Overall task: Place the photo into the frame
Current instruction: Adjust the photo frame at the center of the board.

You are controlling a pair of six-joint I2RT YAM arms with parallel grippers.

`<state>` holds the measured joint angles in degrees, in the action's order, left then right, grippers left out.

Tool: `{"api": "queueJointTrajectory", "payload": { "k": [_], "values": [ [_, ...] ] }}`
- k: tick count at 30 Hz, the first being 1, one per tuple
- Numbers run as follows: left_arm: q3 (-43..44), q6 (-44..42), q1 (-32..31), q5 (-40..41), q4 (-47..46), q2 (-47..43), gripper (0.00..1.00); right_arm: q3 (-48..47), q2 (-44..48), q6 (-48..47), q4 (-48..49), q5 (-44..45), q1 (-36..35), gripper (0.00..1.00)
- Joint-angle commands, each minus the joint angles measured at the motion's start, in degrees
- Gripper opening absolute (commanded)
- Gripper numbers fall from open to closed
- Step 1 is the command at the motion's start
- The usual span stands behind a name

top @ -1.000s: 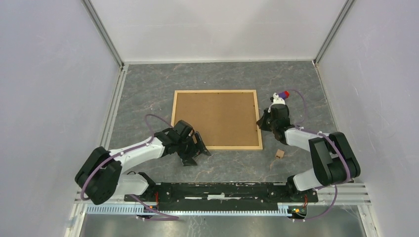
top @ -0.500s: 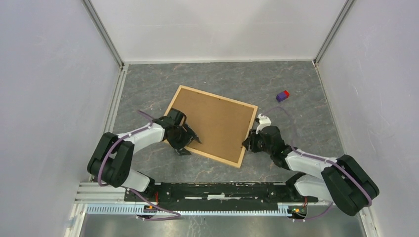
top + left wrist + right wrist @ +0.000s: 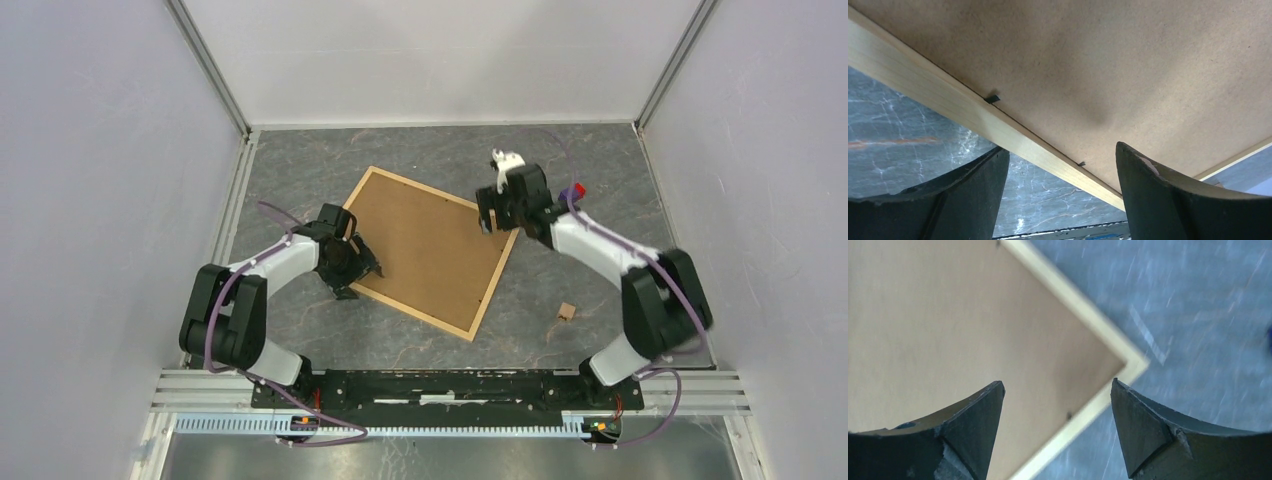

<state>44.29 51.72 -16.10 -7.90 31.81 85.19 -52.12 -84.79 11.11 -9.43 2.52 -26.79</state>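
Top external view: the frame [image 3: 430, 250] lies back-up and skewed on the grey table [image 3: 300, 160]. At its left edge the left gripper [image 3: 354, 273] has its 2 fingers apart; over its far right corner the right gripper [image 3: 489, 214] also has both spread.

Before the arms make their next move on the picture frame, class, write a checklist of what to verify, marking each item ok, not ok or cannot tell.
1. Frame lies flat on the table, back side up: ok.
2. Left gripper open over the frame's wooden edge, holding nothing: ok.
3. Right gripper open over a frame corner, holding nothing: ok.
4. Photo in view and ready: not ok; no print shows in any view.
5. Backing panel out of the frame: not ok; it sits in place.
6. Metal tabs turned aside: cannot tell.
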Motion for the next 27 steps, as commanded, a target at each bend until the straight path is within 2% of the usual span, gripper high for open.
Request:
{"api": "queueJointTrajectory", "payload": {
  "k": [1,5,10,17,23,27],
  "values": [
    [0.37,-8.44,1.83,3.93,2.17,3.74,0.85,-14.90,-14.01,-5.58,-5.83,-2.35,3.22,0.84],
    [1.93,-12.69,2.12,3.09,2.39,4.44,0.78,-23.89,-23.61,-6.23,-6.89,-6.56,5.66,0.83],
    [4.40,-18.71,2.38,3.33,3.74,4.59,0.74,-24.12,-26.09,-7.41,-6.61,-7.28,5.80,0.81],
    [9.47,-21.36,2.73,1.66,5.56,8.74,0.71,-13.41,-21.72,-5.84,-4.32,-10.88,5.81,0.77],
    [15.06,-24.74,5.53,-2.11,6.96,16.48,0.69,4.23,-9.96,2.18,2.35,-25.13,3.94,0.71],
    [18.90,-27.93,7.38,-1.66,9.37,18.64,0.64,11.88,-2.43,2.88,0.64,-23.29,0.14,0.71]
  ]
}}
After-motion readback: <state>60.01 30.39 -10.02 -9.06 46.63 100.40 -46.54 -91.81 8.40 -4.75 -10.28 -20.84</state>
